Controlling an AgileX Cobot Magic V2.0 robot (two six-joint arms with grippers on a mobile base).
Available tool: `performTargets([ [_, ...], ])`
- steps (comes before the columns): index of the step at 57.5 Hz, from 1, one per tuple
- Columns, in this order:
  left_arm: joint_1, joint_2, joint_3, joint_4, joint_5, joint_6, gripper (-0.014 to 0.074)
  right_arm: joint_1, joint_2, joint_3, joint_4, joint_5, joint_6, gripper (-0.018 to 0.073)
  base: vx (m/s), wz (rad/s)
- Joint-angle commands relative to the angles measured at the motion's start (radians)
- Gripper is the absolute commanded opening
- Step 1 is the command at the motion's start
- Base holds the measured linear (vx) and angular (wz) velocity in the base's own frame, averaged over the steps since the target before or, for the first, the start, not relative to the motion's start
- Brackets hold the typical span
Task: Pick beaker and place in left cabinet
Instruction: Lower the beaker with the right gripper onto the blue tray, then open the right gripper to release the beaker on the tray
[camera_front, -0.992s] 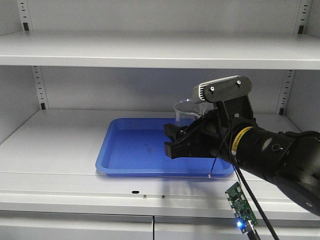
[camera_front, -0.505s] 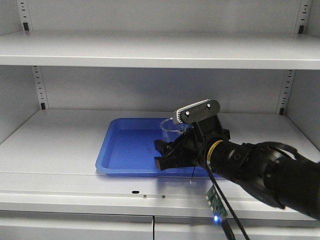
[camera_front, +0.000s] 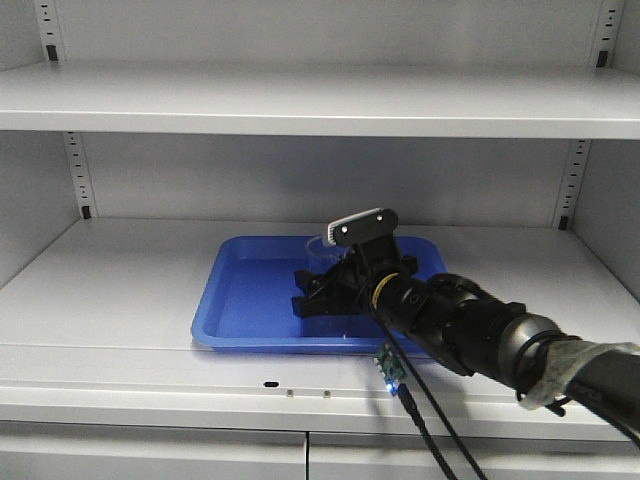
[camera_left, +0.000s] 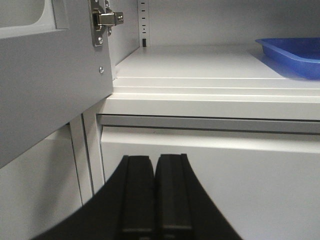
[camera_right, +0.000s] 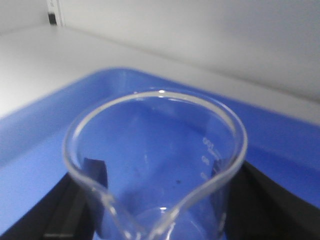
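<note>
Right gripper (camera_front: 312, 292) clamped around the clear beaker (camera_right: 155, 160), glass upright over the blue tray (camera_front: 250, 290) near the front edge of the left cabinet (camera_front: 320, 100) shelf, left gripper (camera_left: 155, 197) fingers pressed together below the shelf edge, holding nothing

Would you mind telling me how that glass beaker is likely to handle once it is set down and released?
The beaker looks like thin clear glass, so probably fragile and slippery. It appears empty, hence likely light. On the blue tray, a nudge might slide it.
</note>
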Motion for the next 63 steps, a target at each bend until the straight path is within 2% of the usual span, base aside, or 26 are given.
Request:
performTargets([
  [1,-0.003,-0.01,-0.018,-0.005,-0.088,-0.002,-0.0006,-0.002,-0.05,-0.047,0.0,-0.069,-0.01,0.0181,0.0,0.0],
  [9,-0.003,-0.01,-0.018,-0.005,-0.088,-0.002,-0.0006,-0.001,-0.049,-0.047,0.0,-0.06,-0.01,0.0201,0.0,0.0],
  [15,-0.003,-0.01,-0.018,-0.005,-0.088,-0.002,-0.0006,-0.001,-0.046,-0.047,0.0,-0.055,-0.01,0.025,0.0,0.0],
  [33,-0.003,-0.01,-0.018,-0.005,-0.088,-0.002,-0.0006,-0.001,-0.026,-0.047,0.0,-0.033,-0.01,0.0521,0.0,0.0],
  [51,-0.003,-0.01,-0.018,-0.005,-0.088,-0.002,-0.0006,-0.001,-0.026,-0.047,0.0,-0.03,-0.01,0.0622,0.0,0.0],
  [63,-0.003,-0.01,-0.018,-0.005,-0.088,-0.002,-0.0006,-0.001,-0.031,-0.047,0.0,-0.015,0.027,0.0632,0.0,0.0],
])
